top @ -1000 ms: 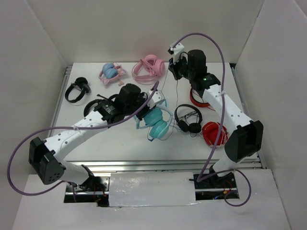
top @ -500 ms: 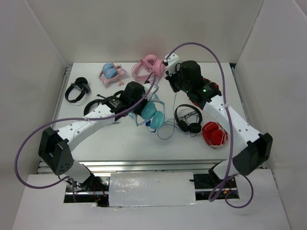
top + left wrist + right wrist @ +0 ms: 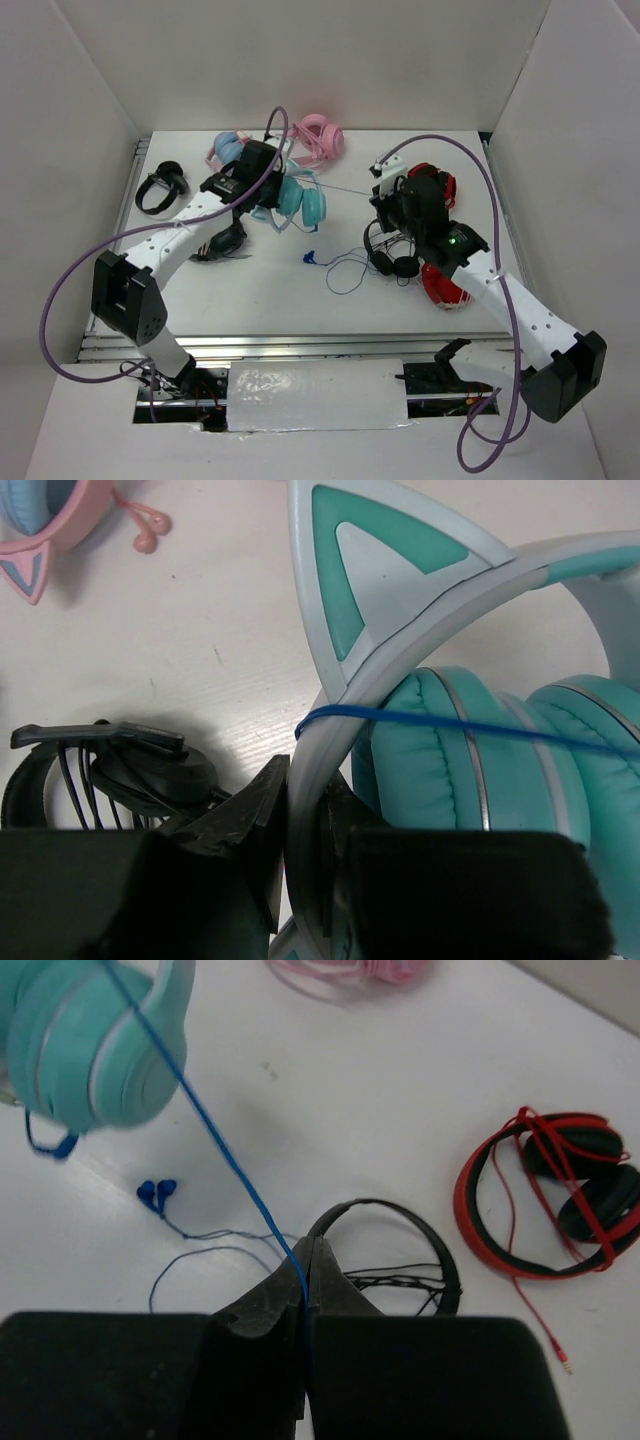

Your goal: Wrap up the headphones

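The teal cat-ear headphones (image 3: 300,203) hang off the table at the back centre-left. My left gripper (image 3: 268,196) is shut on their pale headband (image 3: 335,710), just below a cat ear; the teal cups (image 3: 480,760) sit right of the fingers. The dark blue cable (image 3: 450,725) crosses the cups and runs taut to the right (image 3: 345,192). My right gripper (image 3: 385,197) is shut on that cable (image 3: 220,1150), pinched at its tips (image 3: 308,1260), with a teal cup (image 3: 100,1050) at the upper left of its view.
All-pink headphones (image 3: 320,135) and a pink-and-blue pair (image 3: 228,150) lie at the back. Black headphones (image 3: 160,186) lie far left, a black headset (image 3: 215,240) under my left arm. Black headphones (image 3: 395,250), two red pairs (image 3: 440,185) (image 3: 445,285) and blue earbuds (image 3: 310,258) lie centre-right.
My left gripper carried the teal headphones back and left. My right gripper moved nearer and right, pulling the blue cable taut between them. The blue earbuds now lie uncovered.
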Robot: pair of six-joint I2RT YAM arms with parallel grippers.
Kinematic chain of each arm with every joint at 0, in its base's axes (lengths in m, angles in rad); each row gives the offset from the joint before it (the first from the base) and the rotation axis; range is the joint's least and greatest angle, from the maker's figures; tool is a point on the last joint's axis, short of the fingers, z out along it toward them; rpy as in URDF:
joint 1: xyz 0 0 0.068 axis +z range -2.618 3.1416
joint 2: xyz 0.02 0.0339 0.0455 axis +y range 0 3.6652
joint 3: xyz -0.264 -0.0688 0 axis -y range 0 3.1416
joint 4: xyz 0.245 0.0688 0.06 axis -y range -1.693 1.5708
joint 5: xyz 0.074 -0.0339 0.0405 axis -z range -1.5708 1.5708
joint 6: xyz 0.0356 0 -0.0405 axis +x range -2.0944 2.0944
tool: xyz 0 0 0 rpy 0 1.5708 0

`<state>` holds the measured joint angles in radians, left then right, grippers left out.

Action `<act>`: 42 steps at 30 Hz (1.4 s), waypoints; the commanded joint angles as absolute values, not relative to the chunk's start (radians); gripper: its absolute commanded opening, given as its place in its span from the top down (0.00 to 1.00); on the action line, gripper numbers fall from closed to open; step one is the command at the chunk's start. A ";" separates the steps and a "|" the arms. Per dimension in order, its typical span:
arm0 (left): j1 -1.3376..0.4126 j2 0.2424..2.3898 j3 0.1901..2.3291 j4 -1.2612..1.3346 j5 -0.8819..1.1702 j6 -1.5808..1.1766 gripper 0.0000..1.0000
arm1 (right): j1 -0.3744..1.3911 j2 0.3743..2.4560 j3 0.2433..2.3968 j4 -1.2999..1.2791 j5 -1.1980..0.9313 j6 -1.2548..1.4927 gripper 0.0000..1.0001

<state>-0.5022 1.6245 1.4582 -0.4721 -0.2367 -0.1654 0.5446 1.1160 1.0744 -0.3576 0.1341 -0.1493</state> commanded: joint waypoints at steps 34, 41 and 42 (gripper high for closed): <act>-0.417 1.556 2.240 -0.618 0.750 -0.195 1.00 | 0.612 1.704 0.845 0.840 -0.457 0.142 0.37; -0.434 1.532 2.172 -0.587 0.972 -0.145 1.00 | 0.579 1.790 1.075 0.766 -0.386 0.273 1.00; -0.445 1.526 2.161 -0.604 0.992 -0.102 1.00 | 0.557 1.798 1.121 0.712 -0.420 0.246 1.00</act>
<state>-0.4252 1.5578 2.1773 -0.6453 0.8463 -0.1524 0.6117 1.8050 0.9691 0.7185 -0.3973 0.2192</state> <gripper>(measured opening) 0.267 0.010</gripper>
